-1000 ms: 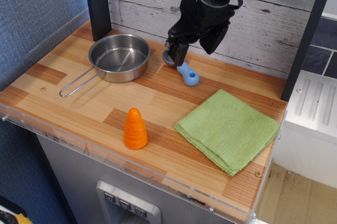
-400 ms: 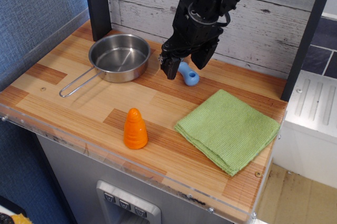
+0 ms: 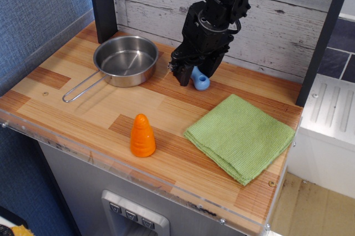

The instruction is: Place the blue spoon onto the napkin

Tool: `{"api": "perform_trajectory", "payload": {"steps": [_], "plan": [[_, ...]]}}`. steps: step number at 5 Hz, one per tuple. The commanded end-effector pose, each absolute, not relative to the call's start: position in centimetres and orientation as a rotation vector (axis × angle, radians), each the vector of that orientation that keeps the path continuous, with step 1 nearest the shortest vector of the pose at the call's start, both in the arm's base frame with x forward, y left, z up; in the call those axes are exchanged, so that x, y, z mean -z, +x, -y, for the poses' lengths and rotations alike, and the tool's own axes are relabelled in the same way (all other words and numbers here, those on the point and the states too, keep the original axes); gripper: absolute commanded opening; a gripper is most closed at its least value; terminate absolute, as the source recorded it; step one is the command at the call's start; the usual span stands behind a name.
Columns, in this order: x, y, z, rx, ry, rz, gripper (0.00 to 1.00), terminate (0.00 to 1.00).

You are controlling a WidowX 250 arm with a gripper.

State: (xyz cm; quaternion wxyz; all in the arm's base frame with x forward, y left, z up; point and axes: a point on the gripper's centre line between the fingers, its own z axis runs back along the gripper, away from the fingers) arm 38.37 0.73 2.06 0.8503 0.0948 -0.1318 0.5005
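Observation:
The blue spoon (image 3: 201,83) lies on the wooden counter near the back wall, with only its light blue handle and holed ring showing. Its grey bowl is hidden under the gripper. My black gripper (image 3: 194,75) is lowered right over the spoon. Its jaws stand on either side of the handle, still apart, with one fingertip (image 3: 182,76) at counter level on the spoon's left. The spoon rests on the counter. The light green napkin (image 3: 239,136) lies folded at the front right, a short way in front of and to the right of the spoon, with nothing on it.
A steel pan (image 3: 125,60) with a wire handle sits at the back left, close to the gripper's left side. An orange cone (image 3: 142,136) stands near the front middle. A dark post (image 3: 101,3) rises at the back left, and the counter's edge runs along the front and right.
The gripper has come down and shifted slightly left, so that it straddles the spoon's handle. It now covers the grey bowl, which showed earlier. The spoon has hardly moved.

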Motion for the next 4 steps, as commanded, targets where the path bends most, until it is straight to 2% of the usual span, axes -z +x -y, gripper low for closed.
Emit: {"api": "perform_trajectory", "payload": {"steps": [1,2,4], "plan": [[-3.1,38.5,-0.9,-1.071,0.203,0.312,0.0,0.0],[-3.1,38.3,-0.7,-1.068,0.204,0.311,0.0,0.0],[-5.6,39.0,-0.2,-1.06,0.168,0.357,0.0,0.0]]}}
